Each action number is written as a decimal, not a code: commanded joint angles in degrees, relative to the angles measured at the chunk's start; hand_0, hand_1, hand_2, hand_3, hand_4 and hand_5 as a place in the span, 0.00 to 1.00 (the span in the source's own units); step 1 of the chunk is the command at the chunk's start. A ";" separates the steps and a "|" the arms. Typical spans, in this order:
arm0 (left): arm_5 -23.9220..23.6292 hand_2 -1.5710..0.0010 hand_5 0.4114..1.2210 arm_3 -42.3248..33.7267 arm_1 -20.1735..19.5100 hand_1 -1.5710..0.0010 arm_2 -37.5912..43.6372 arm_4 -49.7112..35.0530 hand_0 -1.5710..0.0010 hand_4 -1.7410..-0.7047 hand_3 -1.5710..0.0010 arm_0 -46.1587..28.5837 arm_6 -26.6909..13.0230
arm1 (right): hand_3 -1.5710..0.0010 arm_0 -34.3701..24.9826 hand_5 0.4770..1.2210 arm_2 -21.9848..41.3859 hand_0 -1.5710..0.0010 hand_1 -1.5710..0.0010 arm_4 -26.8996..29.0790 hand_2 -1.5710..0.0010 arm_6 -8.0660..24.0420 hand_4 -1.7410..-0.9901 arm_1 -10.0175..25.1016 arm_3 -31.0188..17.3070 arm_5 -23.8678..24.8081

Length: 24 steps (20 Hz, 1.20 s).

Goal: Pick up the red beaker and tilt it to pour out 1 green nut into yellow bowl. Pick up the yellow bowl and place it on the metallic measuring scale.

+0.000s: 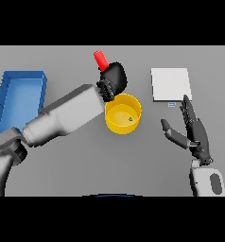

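Above the far rim of the yellow bowl [123, 114], head view: the left hand [114, 78] is closed round the red beaker [100, 60], which juts beyond it, tilted. One green nut [130, 119] lies inside the round, glossy bowl. Righting the beaker gently should prevent more spilling. The flat, square measuring scale [170, 84] sits just beyond the right hand [194, 129], whose fingers are straight, on the matte counter [133, 160].

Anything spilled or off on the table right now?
Nothing stands out. One green nut lies inside the yellow bowl, none on the table. Left hand holds the red beaker tilted behind the bowl; right hand open, below the scale.
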<state>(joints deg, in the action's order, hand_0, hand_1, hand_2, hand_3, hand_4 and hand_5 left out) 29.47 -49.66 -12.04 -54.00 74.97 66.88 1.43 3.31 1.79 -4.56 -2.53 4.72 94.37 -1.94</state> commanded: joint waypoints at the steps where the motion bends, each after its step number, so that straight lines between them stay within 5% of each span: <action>1: 0.70 0.00 1.00 -0.11 0.59 0.00 -1.04 0.67 0.00 0.00 0.01 1.01 0.87 | 1.00 -0.28 0.18 0.17 1.00 1.00 -0.34 1.00 0.57 0.60 -0.05 -0.47 0.05; 10: 1.19 0.00 1.00 5.52 3.06 0.00 -5.62 5.16 0.00 0.00 0.00 5.12 3.03 | 1.00 -0.22 0.15 0.72 1.00 1.00 -2.00 1.00 -0.45 0.63 -0.59 -1.12 1.15; 18: -1.78 0.00 0.94 6.90 1.19 0.00 -2.64 5.86 0.00 0.00 0.00 11.03 3.10 | 1.00 -0.23 0.16 0.48 1.00 1.00 -1.32 1.00 -1.36 0.70 -0.06 -0.44 0.48; 20: -4.78 0.20 0.96 7.95 -0.01 0.19 0.09 5.51 0.00 0.09 0.00 13.89 2.77 | 1.00 -0.70 0.18 0.59 1.00 1.00 -1.51 1.00 -1.22 0.69 0.09 -0.76 0.34; 22: -6.29 0.13 0.97 10.02 -1.82 0.12 2.97 5.01 0.00 0.06 0.23 18.00 2.46 | 1.00 -0.29 0.19 0.51 1.00 1.00 -0.65 1.00 -1.89 0.68 0.01 -0.33 -0.24; 24: -6.54 0.08 0.98 12.70 -3.66 0.08 6.41 4.18 0.00 0.14 0.15 22.71 3.00 | 1.00 -1.35 0.21 0.21 1.00 1.00 -0.31 1.00 -0.90 0.66 0.29 -0.74 -0.37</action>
<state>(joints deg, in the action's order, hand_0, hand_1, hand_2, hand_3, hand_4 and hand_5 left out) 22.93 -36.99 -15.79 -47.54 79.28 89.71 4.20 1.93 1.99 -4.86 -3.42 5.00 93.65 -2.27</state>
